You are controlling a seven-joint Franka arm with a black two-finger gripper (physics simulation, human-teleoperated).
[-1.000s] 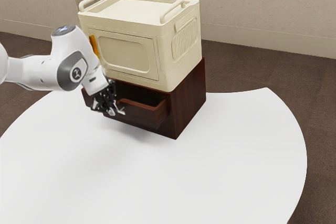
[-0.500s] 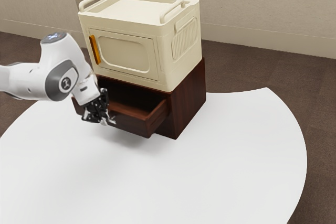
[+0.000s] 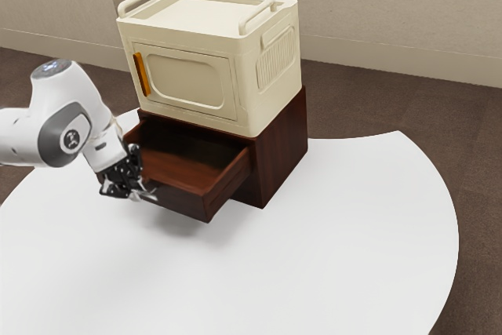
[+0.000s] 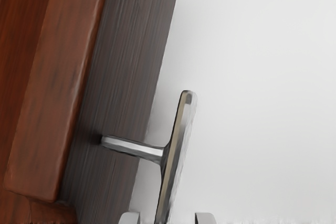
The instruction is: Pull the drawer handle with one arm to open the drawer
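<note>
In the exterior view my gripper [image 3: 141, 193] is at the front of the dark wood drawer [image 3: 187, 202], which stands well out of its cabinet [image 3: 281, 147]. The drawer's inside shows from above. In the wrist view a T-shaped metal handle [image 4: 175, 150] sticks out from the drawer front [image 4: 123, 66] on a short stem. Its bar runs down between the two fingertips of my gripper [image 4: 167, 219]. They stand apart, with a gap on either side of the bar, so the gripper is open around it.
A cream storage box [image 3: 196, 76] with an orange door handle [image 3: 141, 74] rests on top of the cabinet. The round white table [image 3: 314, 249] extends in front of the drawer and toward the exterior view's right.
The drawer has slid farther out of the cabinet, showing more of its inside. My arm and gripper have moved with its front, toward the exterior view's lower left.
</note>
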